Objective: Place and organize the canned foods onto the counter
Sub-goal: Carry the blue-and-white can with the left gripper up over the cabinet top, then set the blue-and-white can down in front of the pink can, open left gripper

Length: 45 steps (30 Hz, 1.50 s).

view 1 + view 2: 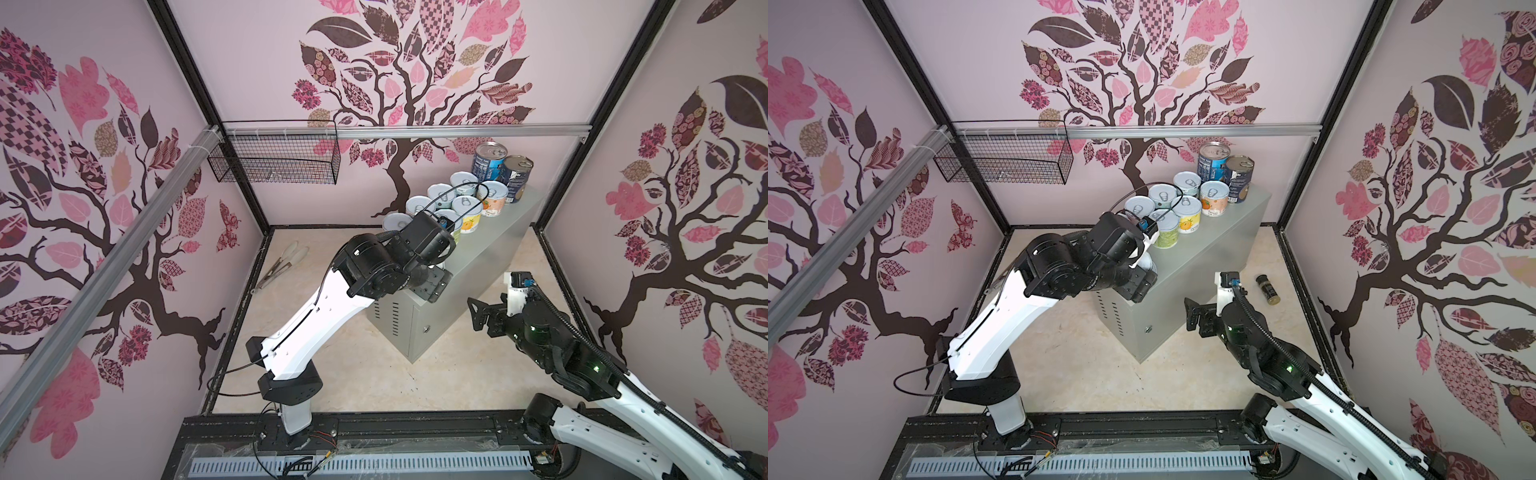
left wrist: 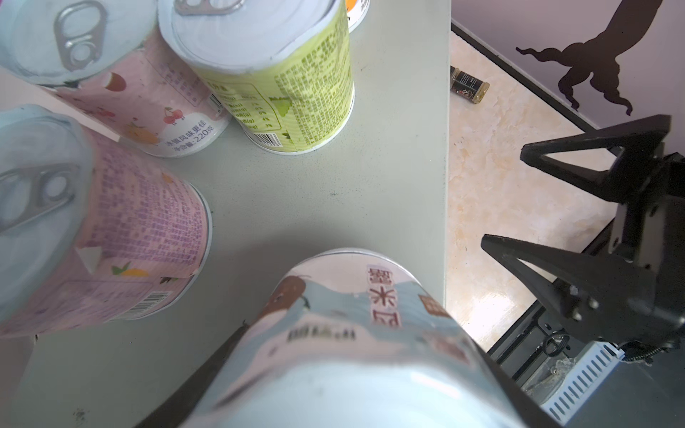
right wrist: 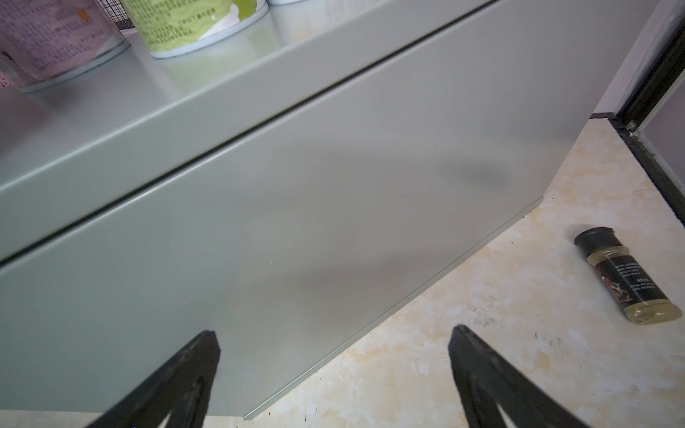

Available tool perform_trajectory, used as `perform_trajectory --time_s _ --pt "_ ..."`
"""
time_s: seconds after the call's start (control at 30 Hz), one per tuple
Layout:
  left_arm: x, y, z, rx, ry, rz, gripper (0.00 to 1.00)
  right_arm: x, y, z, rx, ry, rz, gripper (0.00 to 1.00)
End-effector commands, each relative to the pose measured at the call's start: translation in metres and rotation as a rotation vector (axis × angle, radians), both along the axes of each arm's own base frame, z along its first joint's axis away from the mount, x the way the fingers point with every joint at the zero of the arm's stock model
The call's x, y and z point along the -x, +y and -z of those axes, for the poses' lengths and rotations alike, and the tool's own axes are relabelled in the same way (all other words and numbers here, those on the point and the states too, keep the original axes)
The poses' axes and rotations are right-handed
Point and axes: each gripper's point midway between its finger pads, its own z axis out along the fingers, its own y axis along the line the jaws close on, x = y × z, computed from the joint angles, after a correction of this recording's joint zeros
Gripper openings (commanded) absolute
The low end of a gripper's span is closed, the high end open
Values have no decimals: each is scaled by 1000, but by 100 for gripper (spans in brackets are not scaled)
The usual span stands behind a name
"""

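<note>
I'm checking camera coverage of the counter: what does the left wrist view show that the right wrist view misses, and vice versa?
Only the left wrist view: the blue can nearest the lens and the cans' pull-tab lids. Only the right wrist view: the counter's side panel, down to the floor. Both: the green can, the purple-pink can, the spice jar lying on the floor, the counter's top and the right gripper, fingers open.

short pastel cans (image 1: pixel 492 198) stood in two rows on surface (image 1: pixel 498 239) | two tall dark cans (image 1: pixel 489 162) stood at its far end | left arm (image 1: pixel 316 316) was over near end, left jaws hidden | right jaws hung spread, empty, beside surface
</note>
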Motion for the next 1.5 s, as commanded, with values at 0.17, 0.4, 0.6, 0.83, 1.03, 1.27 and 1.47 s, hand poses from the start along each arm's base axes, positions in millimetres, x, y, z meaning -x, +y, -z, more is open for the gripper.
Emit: perform_trajectory --time_s 0.17,0.4,0.6,0.83,1.03,1.27,1.47 --pt "-14 -6 -13 26 -59 -8 86 4 -4 -5 -12 -31 -9 100" --pt "-24 -7 -29 64 -117 -16 91 7 -4 -7 -12 -39 -23 100" --pt "-23 -7 -51 114 -179 6 98 13 1 -21 -12 -68 -83 100" --pt "-11 -3 -77 197 -217 54 98 20 20 -36 -9 -72 -206 100" --pt "1 24 -108 288 -268 26 98 29 31 -59 -72 -106 -283 100" --pt "16 66 -114 332 -286 -30 97 34 55 -73 -55 -82 -383 99" --pt "19 108 -83 315 -250 -118 96 37 72 -89 -63 -95 -426 93"
